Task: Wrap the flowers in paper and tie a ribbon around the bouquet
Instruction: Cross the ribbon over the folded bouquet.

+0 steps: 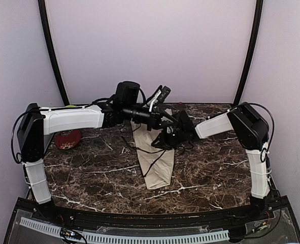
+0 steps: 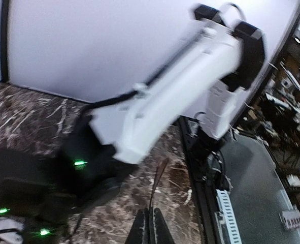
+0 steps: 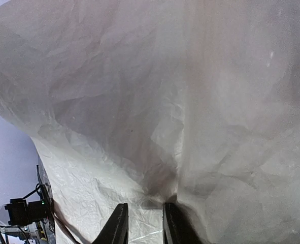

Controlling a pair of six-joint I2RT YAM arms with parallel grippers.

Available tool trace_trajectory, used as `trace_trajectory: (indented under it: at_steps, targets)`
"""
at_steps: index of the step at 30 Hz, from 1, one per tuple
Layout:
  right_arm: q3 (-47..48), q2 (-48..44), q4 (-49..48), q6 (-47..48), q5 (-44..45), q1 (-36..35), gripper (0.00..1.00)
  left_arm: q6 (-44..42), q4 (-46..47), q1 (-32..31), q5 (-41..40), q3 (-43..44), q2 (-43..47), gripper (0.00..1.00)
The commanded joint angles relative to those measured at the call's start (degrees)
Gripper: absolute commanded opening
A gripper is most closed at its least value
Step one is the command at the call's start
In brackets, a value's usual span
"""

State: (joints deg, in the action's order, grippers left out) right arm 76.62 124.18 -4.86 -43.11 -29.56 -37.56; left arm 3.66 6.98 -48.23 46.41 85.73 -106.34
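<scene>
Bouquet (image 1: 157, 162) lies on the tabletop (image 1: 89, 173), narrow end toward the near edge, wide end hidden beneath both wrists; we see no flower heads. Left tool (image 2: 148, 230) is fully closed on the ribbon (image 2: 158, 179), a thin dark strand rising from its tips. Right tool (image 3: 144, 223) is narrowed to a slim gap, not yet pinching a fold of the paper (image 3: 190, 101), as we read it. Risks we note: the ribbon slipping free under tension, and a hard pull tearing the thin sheet or loosening the wrap.
</scene>
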Motion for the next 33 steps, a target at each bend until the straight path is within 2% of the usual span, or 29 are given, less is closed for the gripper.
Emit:
trace_trajectory:
  at_steps: [1,4,8,19,23,26,33]
  targets:
    - [-2.6,-1.7,-5.0,-3.5,-1.4,0.1,0.24,20.9,10.2,8.4,-7.8,0.8,-5.5,0.0]
    - [-3.6,-2.7,-7.3,-5.1,-1.2,0.0,0.24,26.3,13.6,10.1,-15.5,-7.1,-5.9,0.0]
    - [-4.0,-3.7,-7.4,-5.2,-0.3,0.0,0.23,27.1,15.8,10.1,-19.7,-12.0,-7.2,0.0]
    - [-5.1,-6.1,-6.4,-5.9,3.2,-1.1,0.23,20.8,1.9,10.3,-27.1,-6.6,-16.3,0.0]
    - [-8.1,-11.3,-6.7,-7.9,9.8,-1.1,0.23,20.1,2.0,10.4,-27.8,-8.3,-16.5,0.0]
    - [-8.9,-13.7,-6.9,-8.1,11.2,-1.2,0.23,20.4,3.3,10.4,-27.5,-9.9,-16.7,0.0]
    - [-5.9,-15.7,1.3,-2.9,15.0,-1.2,0.24,21.4,6.7,10.4,-24.4,-11.5,-16.6,0.0]
